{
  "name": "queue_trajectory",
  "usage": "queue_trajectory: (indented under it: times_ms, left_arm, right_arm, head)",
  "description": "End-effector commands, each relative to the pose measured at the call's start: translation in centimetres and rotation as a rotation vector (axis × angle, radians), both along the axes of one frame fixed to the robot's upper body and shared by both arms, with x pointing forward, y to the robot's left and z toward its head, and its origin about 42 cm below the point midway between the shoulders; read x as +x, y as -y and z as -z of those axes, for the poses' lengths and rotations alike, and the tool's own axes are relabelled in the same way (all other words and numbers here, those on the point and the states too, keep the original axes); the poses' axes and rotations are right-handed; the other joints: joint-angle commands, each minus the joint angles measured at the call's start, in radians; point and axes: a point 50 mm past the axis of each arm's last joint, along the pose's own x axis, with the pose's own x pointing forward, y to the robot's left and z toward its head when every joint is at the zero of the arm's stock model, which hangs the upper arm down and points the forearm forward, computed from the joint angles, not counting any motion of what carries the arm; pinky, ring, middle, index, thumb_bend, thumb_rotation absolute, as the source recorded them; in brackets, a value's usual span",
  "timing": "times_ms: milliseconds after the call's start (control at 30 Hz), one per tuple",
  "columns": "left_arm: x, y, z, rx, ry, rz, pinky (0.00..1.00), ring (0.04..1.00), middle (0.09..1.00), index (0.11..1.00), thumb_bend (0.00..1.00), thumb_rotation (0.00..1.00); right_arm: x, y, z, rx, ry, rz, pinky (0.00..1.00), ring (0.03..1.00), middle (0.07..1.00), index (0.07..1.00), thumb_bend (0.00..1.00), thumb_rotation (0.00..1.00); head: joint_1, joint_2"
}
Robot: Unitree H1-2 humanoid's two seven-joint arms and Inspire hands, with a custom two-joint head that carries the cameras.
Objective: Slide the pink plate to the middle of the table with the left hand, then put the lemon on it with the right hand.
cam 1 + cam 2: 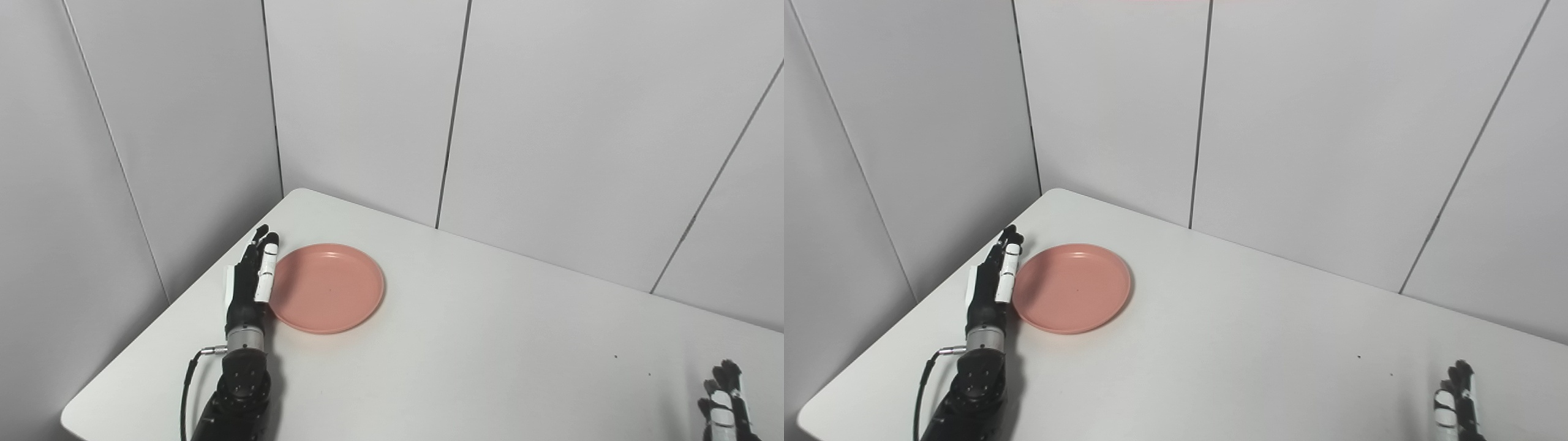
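A round pink plate (334,300) lies flat near the table's left end. My left hand (252,275) stands on edge with its fingers straight and together, right against the plate's left rim, holding nothing. Only the fingertips of my right hand (724,398) show at the bottom right corner, pointing up with nothing in them. No lemon shows in either view.
The white table (490,343) runs from the rounded far-left corner to the right edge. Grey wall panels (367,110) stand close behind it and along its left side. A black cable (187,392) loops off my left wrist.
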Motion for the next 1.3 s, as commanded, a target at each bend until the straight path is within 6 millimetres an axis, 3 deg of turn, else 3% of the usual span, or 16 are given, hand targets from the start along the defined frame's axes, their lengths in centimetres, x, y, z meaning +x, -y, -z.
queue_trajectory:
  times_ms: [0,500,833,1267]
  left_arm:
    - [1.0,-0.1,-1.5,0.025,0.064,0.015,0.88,0.876,0.868,0.865,0.65,1.0]
    - [1.6,0.1,-0.9,0.011,0.021,0.045,0.89,0.886,0.865,0.869,0.67,1.0]
    - [1.8,1.6,-1.2,-0.067,0.027,0.146,0.86,0.854,0.846,0.859,0.67,1.0]
    - [2.3,3.2,-1.9,-0.114,-0.002,0.29,0.89,0.876,0.866,0.871,0.72,1.0]
  right_arm:
    - [0.5,0.0,-1.9,0.0,0.105,-0.007,1.0,1.0,0.999,1.0,0.35,1.0]
    - [0.3,-0.2,-1.9,0.012,0.098,-0.003,1.0,1.0,1.0,1.0,0.34,1.0]
    - [0.3,-0.3,-1.8,0.01,0.104,-0.002,1.0,1.0,1.0,1.0,0.35,1.0]
    - [0.3,-0.6,-2.1,0.009,0.104,0.004,1.0,1.0,0.994,1.0,0.36,1.0]
  head:
    - [0.0,0.0]
    - [-0.003,0.002]
    - [-0.014,0.004]
    - [-0.035,0.015]
